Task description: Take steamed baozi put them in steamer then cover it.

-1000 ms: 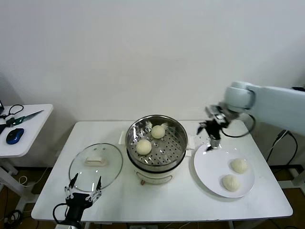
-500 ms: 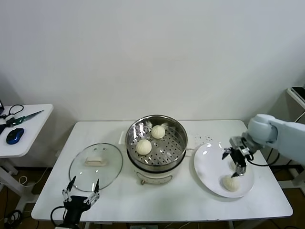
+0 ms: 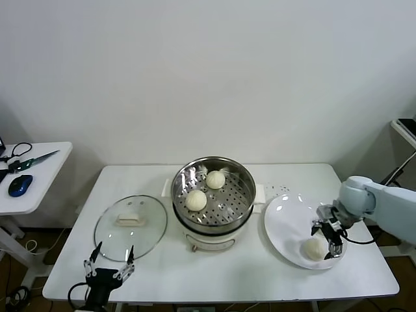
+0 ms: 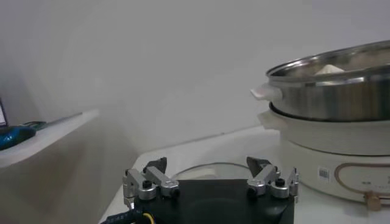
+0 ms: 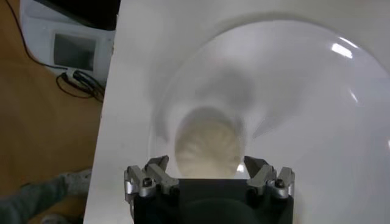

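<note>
The steamer (image 3: pixel 242 200) stands mid-table with two steamed baozi (image 3: pixel 195 199) (image 3: pixel 216 179) on its perforated tray. The cover (image 3: pixel 130 224) lies flat on the table to its left. On the white plate (image 3: pixel 286 224) at the right lies another baozi (image 3: pixel 313 248), and my right gripper (image 3: pixel 327 240) is low over the plate beside it, open. In the right wrist view a baozi (image 5: pixel 208 143) sits just ahead of that gripper (image 5: pixel 208 173), between the lines of its spread fingers and untouched. My left gripper (image 3: pixel 108 268) waits open at the table's front edge, near the cover (image 4: pixel 201 172).
A small side table (image 3: pixel 32 172) at the far left carries a blue mouse (image 3: pixel 20 184) and scissors. The steamer's steel wall (image 4: pixel 341 91) rises to one side of my left gripper (image 4: pixel 210 173). The plate (image 5: pixel 304 91) lies close to the table's right edge, with floor beyond.
My right gripper has swung from beside the steamer's rim over to the plate and come down over the baozi there. The left gripper has drifted slightly toward the table's front.
</note>
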